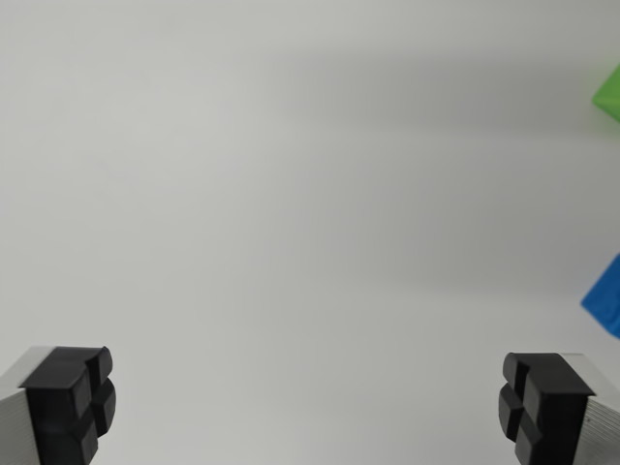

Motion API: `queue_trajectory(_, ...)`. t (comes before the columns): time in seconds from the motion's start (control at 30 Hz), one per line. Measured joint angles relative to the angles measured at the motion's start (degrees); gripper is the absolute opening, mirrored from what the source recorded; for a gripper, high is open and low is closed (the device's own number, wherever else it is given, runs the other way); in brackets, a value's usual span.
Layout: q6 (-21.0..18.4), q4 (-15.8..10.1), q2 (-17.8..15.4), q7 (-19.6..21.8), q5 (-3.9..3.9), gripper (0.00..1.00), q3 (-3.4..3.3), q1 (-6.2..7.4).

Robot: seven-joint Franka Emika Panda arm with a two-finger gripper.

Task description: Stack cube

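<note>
White tabletop (291, 194) fills the wrist view, the gripper (310, 402) jaws spread wide and empty, while the green cube (610, 94) and blue cube (605, 298) barely show at the view's right edge, so a straight descent would likely miss both.

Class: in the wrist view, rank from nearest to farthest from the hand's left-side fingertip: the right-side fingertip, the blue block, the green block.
1. Right-side fingertip: bottom right corner.
2. Blue block: right edge, just above that fingertip.
3. Green block: top right corner.
The hand is open with nothing in it.
</note>
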Motion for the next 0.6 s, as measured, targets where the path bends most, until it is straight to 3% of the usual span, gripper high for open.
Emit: queue_trajectory(0.6, 3.5, -3.8, -0.3, 0.5, 0.00, 1.00, -1.42, -1.09)
